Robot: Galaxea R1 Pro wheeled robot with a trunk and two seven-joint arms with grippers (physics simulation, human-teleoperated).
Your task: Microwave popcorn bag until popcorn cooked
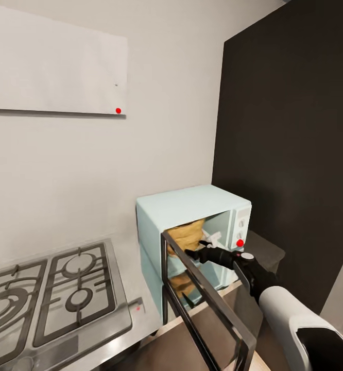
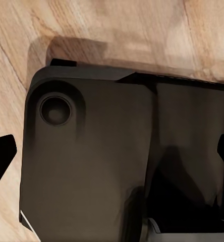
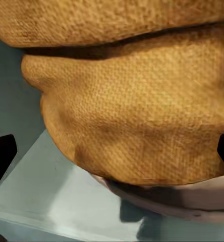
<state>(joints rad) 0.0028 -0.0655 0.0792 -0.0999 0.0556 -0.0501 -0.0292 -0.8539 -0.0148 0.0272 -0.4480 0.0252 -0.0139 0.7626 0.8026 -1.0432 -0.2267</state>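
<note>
The pale mint-blue microwave (image 1: 192, 208) stands on the grey countertop (image 1: 127, 278) with its dark-framed glass door (image 1: 207, 304) swung open toward me. The tan burlap popcorn bag (image 1: 188, 233) sits inside the cavity. My right gripper (image 1: 196, 251) reaches into the opening just in front of the bag. In the right wrist view the bag (image 3: 137, 116) looms close on the pale floor of the cavity, and the right gripper (image 3: 112, 154) is open, its dark fingertips (image 3: 1, 156) spread wide. The popcorn is hidden. My left gripper (image 2: 112, 151) is open over my dark base.
A gas hob (image 1: 48, 296) lies in the counter left of the microwave. A dark wall panel (image 1: 290, 144) rises right of it, a white wall cabinet (image 1: 53, 67) hangs above left. Wooden floor (image 2: 117, 25) lies under the base.
</note>
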